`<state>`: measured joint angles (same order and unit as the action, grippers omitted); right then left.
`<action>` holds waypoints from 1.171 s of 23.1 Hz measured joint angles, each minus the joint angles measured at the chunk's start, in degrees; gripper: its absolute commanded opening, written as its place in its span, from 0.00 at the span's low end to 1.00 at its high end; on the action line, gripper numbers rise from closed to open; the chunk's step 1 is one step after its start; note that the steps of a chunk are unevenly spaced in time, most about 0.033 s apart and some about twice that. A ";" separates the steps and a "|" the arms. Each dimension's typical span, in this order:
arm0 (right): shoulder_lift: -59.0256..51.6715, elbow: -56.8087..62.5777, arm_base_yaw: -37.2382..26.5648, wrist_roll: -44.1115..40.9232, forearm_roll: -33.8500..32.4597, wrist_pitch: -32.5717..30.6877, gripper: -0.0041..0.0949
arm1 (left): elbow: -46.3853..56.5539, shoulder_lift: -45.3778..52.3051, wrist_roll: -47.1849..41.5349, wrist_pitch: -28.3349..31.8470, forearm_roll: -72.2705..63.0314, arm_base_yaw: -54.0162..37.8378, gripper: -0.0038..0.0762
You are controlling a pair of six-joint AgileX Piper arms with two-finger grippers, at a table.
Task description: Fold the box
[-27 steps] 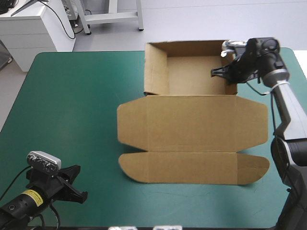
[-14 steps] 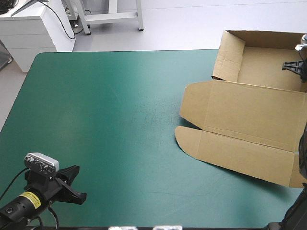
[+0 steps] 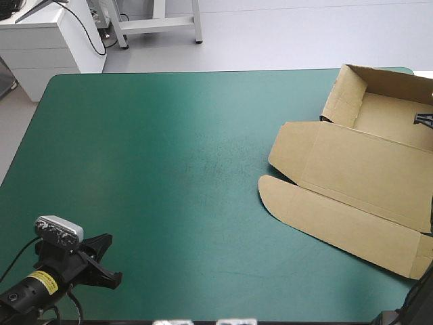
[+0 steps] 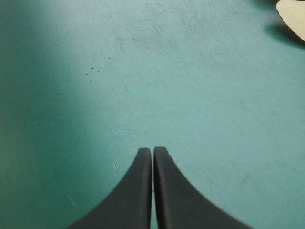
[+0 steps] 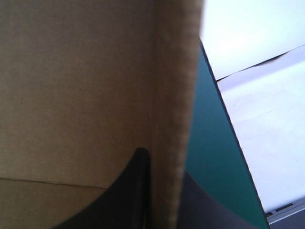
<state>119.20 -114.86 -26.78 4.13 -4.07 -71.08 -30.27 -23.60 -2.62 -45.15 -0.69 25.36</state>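
The brown box (image 3: 352,169) lies at the table's right side as an open tray, its walls raised at the far end and its lid and rounded flaps flat toward the front. Part of it runs out of the high view. My right gripper (image 3: 425,119) is shut on the tray's right wall; in the right wrist view (image 5: 164,162) the wall's edge (image 5: 174,109) stands between the black fingers. My left gripper (image 3: 108,258) rests near the front left corner, far from the box, shut (image 4: 152,150) on nothing. A flap's tip (image 4: 293,14) shows far ahead of it.
The table's right edge (image 5: 224,143) runs close beside the held wall, with pale floor beyond it. The teal-green cover (image 3: 169,169) stretches between my left gripper and the box.
The box has slid far to the right and turned a little clockwise, drawn by my right gripper on its wall. The left arm has not moved.
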 measured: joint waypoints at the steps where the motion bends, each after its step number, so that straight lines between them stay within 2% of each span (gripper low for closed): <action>1: 0.05 0.34 -0.42 0.79 0.61 0.02 0.29 | 0.00 0.00 0.00 0.00 0.00 0.00 0.04; 5: -0.08 0.56 -1.66 2.75 3.37 0.02 0.65 | 0.00 0.00 0.00 0.00 0.00 0.00 0.04; 7: -0.60 0.58 -2.21 3.02 3.57 0.02 0.76 | 0.00 0.00 0.00 0.00 -0.01 0.00 0.04; 9: -2.79 0.58 -2.84 3.09 3.61 0.02 0.76 | 0.00 0.00 0.00 0.00 -0.01 0.00 0.04; 11: -5.20 0.58 -3.04 2.67 4.07 0.02 0.73 | 0.00 0.00 0.00 0.00 -0.01 0.00 0.04; 13: -9.79 0.58 -3.23 2.11 7.45 -0.16 0.57 | 0.00 0.00 0.00 0.00 -0.01 0.00 0.04; 15: -14.95 0.64 -3.27 2.89 13.83 -0.20 0.19 | 0.00 0.00 0.00 0.00 0.04 0.00 0.04; 16: -17.81 1.21 -2.75 4.20 16.89 -0.20 0.05 | 0.00 0.00 0.00 0.00 0.04 0.00 0.04; 19: -24.90 4.17 1.47 6.91 20.29 -0.40 0.04 | 0.00 0.00 0.00 -0.07 0.09 0.00 0.04; 21: -30.67 8.18 7.06 9.33 21.70 -0.42 0.04 | 0.00 0.00 0.00 -0.55 0.14 0.00 0.04; 24: -39.16 17.31 19.97 12.23 21.99 0.68 0.04 | 0.00 0.00 0.00 -0.71 0.16 0.00 0.04; 27: -45.54 26.33 28.86 13.27 20.01 5.13 0.04 | 0.00 0.00 0.00 -0.82 0.16 0.00 0.04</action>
<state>73.66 -88.52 2.08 17.40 15.94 -65.95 -30.27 -23.60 -2.62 -45.97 -0.53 25.36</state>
